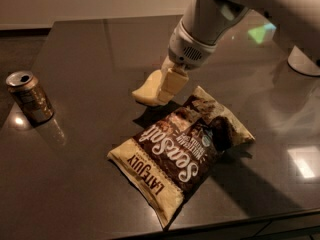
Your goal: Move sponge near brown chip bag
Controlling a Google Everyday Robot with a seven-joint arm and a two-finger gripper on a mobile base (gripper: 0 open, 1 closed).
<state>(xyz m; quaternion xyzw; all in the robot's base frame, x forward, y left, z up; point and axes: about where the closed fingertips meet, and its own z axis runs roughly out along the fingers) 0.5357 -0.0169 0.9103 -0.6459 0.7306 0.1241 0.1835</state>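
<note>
The pale yellow sponge [143,92] is at my gripper [167,87], whose cream fingers are opening at its right end. It is a little above the dark table, with its shadow just below it. The brown chip bag [182,151], crinkled, with "Sea Salt" script and "LATE JULY" lettering, lies flat in the middle of the table. The sponge is just beyond the bag's upper left edge, close to it and not touching. My white arm reaches in from the upper right.
A metallic drink can [29,97] stands at the left of the dark glossy table [90,44]. A white rounded base [303,62] sits at the far right. The table's front edge runs along the bottom right.
</note>
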